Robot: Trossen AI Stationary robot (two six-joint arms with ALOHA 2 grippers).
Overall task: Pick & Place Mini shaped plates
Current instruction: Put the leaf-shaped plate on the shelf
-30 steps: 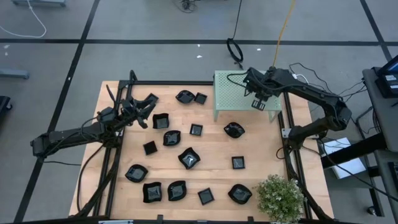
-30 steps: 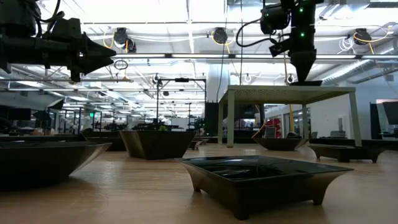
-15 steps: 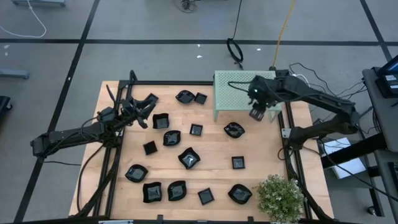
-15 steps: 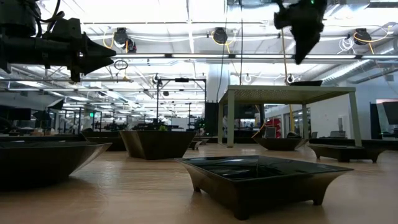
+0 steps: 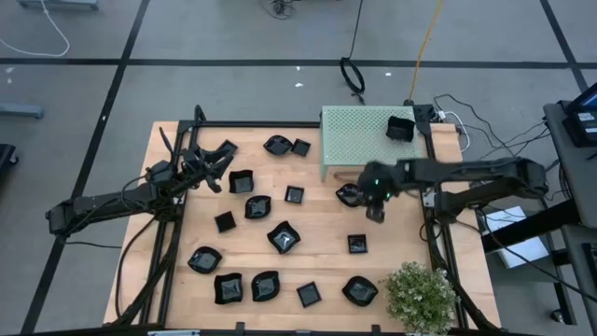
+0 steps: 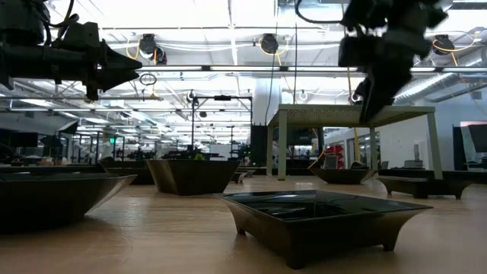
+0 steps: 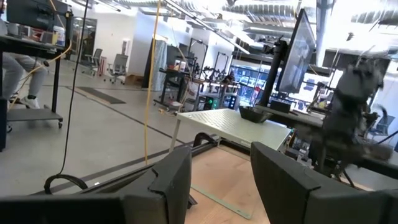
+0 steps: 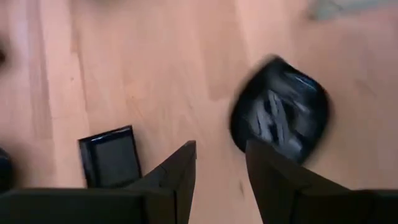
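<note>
Several small glossy black plates, square and wavy-edged, lie flat on the wooden table (image 5: 322,224). One square plate (image 5: 400,128) sits on top of the pale green perforated box (image 5: 354,140). My right gripper (image 5: 376,213) (image 6: 374,103) points down, open, above bare wood between a rounded plate (image 5: 349,195) (image 8: 280,118) and a small square plate (image 5: 357,245) (image 8: 111,157). It holds nothing. My left gripper (image 5: 219,161) (image 7: 221,158) hovers open over the table's far left part, level, pointing toward the box.
A potted plant (image 5: 420,294) stands at the near right corner. Dark frame rails run along the table's left and right edges. In the low view a square plate (image 6: 319,217) sits close in front. A seated person's legs (image 7: 18,81) show far beyond the table.
My right gripper has risen off the square plate on the box top, then swung toward the table's near edge and down, ending over the wood beside the rounded plate. The square plate has stayed on the box.
</note>
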